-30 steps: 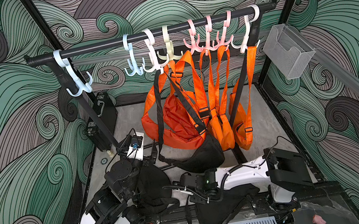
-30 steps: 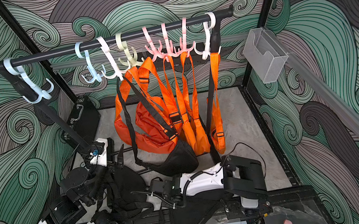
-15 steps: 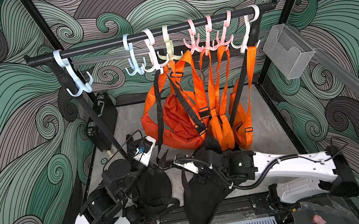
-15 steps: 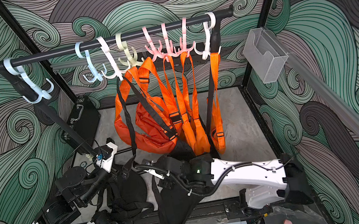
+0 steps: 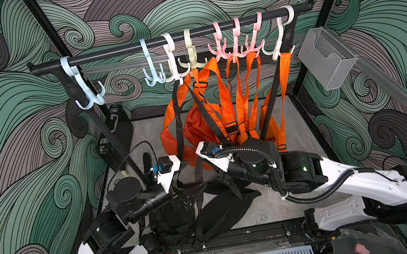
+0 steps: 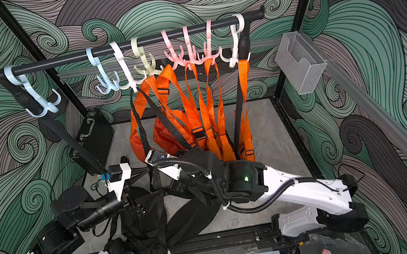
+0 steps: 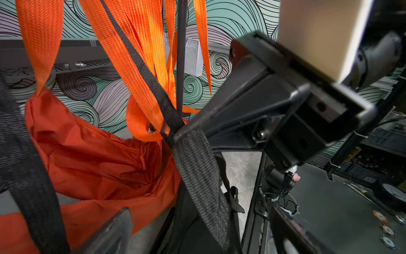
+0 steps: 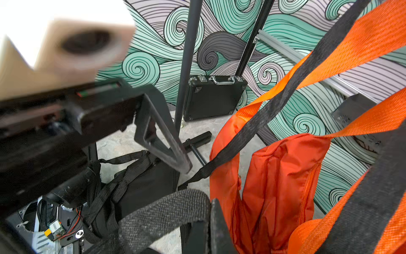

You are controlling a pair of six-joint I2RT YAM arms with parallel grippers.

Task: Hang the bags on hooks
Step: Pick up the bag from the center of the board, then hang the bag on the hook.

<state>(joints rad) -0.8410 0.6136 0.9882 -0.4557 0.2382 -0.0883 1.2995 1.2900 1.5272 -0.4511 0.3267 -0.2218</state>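
The black bag (image 5: pixel 222 211) lies slumped on the floor at the front, also in the other top view (image 6: pixel 184 220). My right gripper (image 5: pixel 227 182) is shut on its black strap (image 8: pixel 164 211), which folds over the pinching fingers (image 8: pixel 219 226). My left gripper (image 5: pixel 185 200) is just to the left of it. It stands open with the same strap (image 7: pixel 197 176) running between its fingers (image 7: pixel 116 231), untouched. The black rail (image 5: pixel 114 51) carries several hooks. A pale blue hook (image 5: pixel 89 96) at its left end and another (image 5: pixel 152 72) hang bare.
Several orange bags (image 5: pixel 204 124) hang from the middle and right hooks, right behind both grippers. A black case (image 5: pixel 118 125) leans at the back left beside the rack's post. A grey mesh box (image 5: pixel 325 59) is fixed on the right wall. A small pink thing (image 5: pixel 361 249) lies front right.
My right arm has unfolded and carried the strap from the front edge up and back toward the orange bags. My left gripper has come in beside it, around the strap.
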